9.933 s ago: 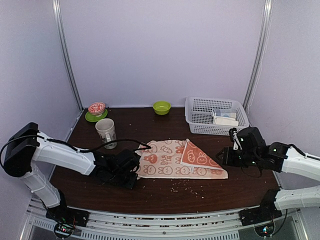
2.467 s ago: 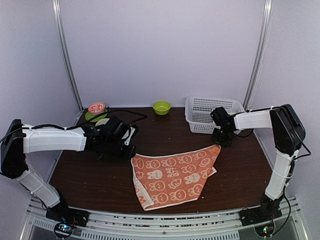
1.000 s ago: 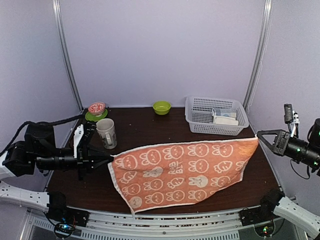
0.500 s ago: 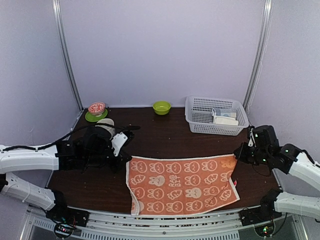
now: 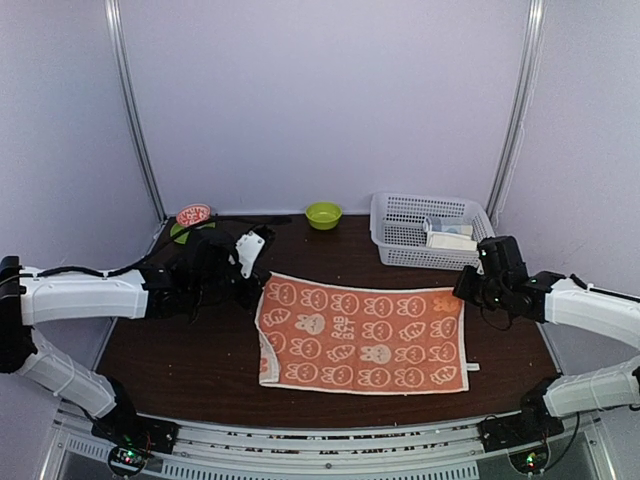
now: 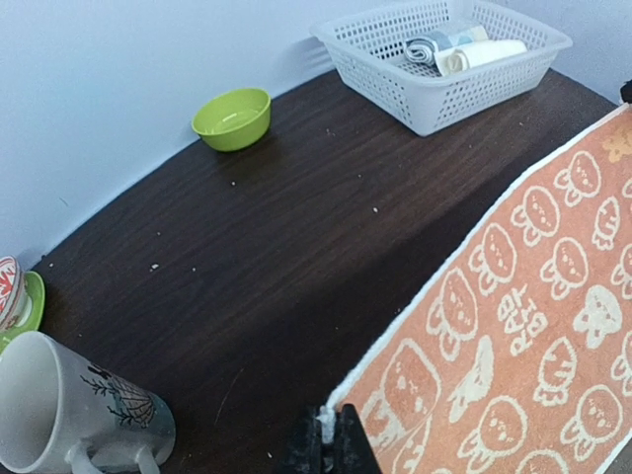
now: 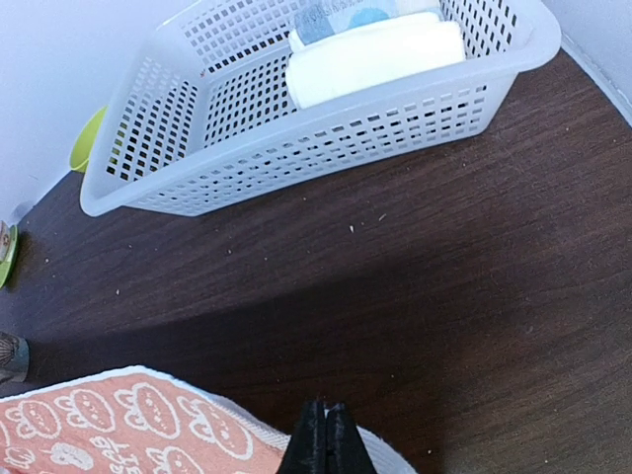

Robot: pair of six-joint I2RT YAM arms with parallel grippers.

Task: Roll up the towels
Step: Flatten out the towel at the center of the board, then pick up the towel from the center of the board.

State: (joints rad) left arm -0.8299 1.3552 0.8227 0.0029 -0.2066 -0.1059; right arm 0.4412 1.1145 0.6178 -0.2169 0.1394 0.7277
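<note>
An orange towel with white rabbit prints (image 5: 365,332) hangs stretched over the dark table. My left gripper (image 5: 262,280) is shut on its far left corner; in the left wrist view the white hem sits pinched between the fingertips (image 6: 330,434), with the towel (image 6: 513,316) running off to the right. My right gripper (image 5: 463,292) is shut on the far right corner; in the right wrist view the jaws (image 7: 324,434) are closed on the white edge of the towel (image 7: 128,425). Rolled towels (image 5: 450,236) lie in the white basket.
A white basket (image 5: 395,235) stands at the back right, also in the right wrist view (image 7: 178,148). A green bowl (image 5: 323,214) is at the back centre. A mug (image 6: 59,415) and a green saucer with a red bowl (image 5: 190,220) are at the back left.
Both grippers have carried the towel's far edge away from the arms, and it now hangs lower and further back over the table. Earlier it was lifted and stretched in the air.
</note>
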